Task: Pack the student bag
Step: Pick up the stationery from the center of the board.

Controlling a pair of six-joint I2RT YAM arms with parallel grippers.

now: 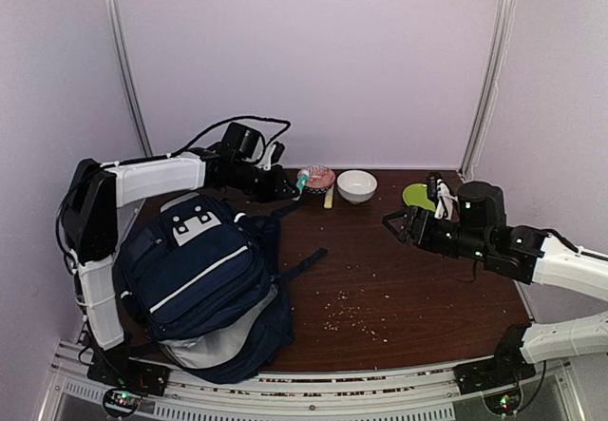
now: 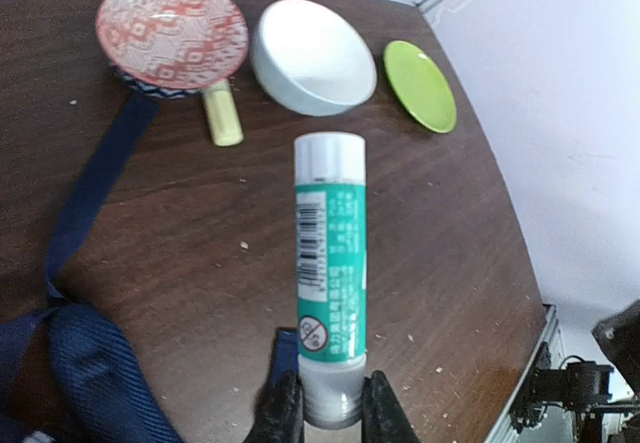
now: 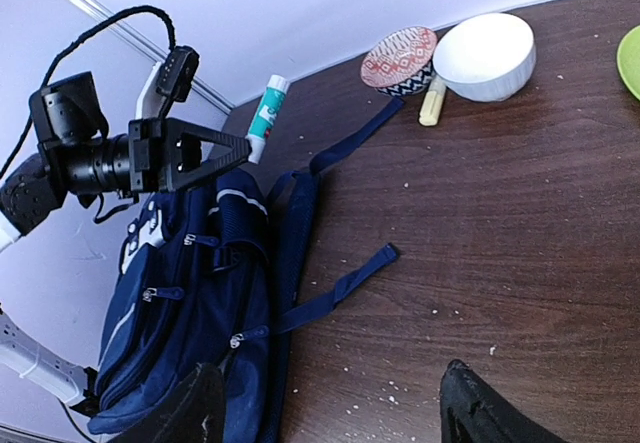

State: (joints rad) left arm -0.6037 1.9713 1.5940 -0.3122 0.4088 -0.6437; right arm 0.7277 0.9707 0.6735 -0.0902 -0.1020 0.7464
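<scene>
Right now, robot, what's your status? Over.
Left gripper shut on green-and-white glue stick. Right gripper open, empty. Navy striped fabric backpack flat on table. Red-patterned bowl close by glue stick.

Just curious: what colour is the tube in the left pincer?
The tube is teal green with a white cap; best seen in left wrist view.

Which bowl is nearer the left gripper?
The red-patterned bowl, left of the plain white bowl and closer to the left gripper holding the glue stick.

Open tabletop [image 1: 399, 269] right of student bag [image 1: 199, 274]
</scene>
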